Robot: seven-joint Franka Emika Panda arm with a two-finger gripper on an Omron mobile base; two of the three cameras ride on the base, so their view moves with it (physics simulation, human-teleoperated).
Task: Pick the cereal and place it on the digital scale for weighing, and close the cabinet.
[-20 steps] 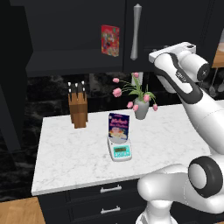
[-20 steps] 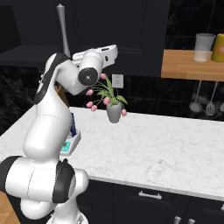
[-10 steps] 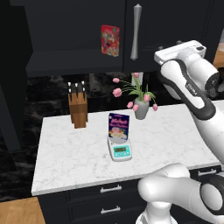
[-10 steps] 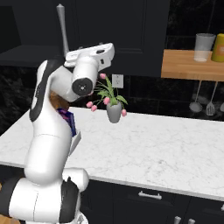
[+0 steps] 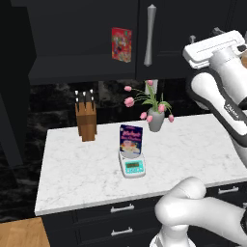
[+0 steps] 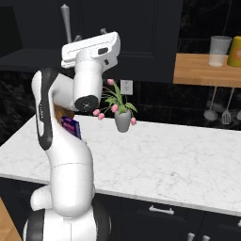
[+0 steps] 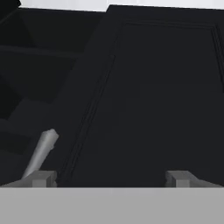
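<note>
- The gripper (image 7: 112, 177) is released, its two fingertips (image 7: 43, 178) set wide apart with nothing between them.
- Straight ahead of it is a panelled black cabinet (image 7: 148, 100) door; the silver handle (image 7: 40, 151) rises just by the left fingertip.
- In the left base view the hand is raised beside the cabinet (image 5: 96, 29), right of the handle (image 5: 150, 34).
- Left of the gripper, a red box (image 5: 121, 44) stands on the shelf in the open half.
- Well below and to the left, the cereal (image 5: 130, 140) stands upright on the scale (image 5: 132, 165), on the bench (image 5: 87, 169).
- Below the gripper, near the cereal, stands a tulip vase (image 5: 155, 120); a knife block (image 5: 86, 120) is farther left.
</note>
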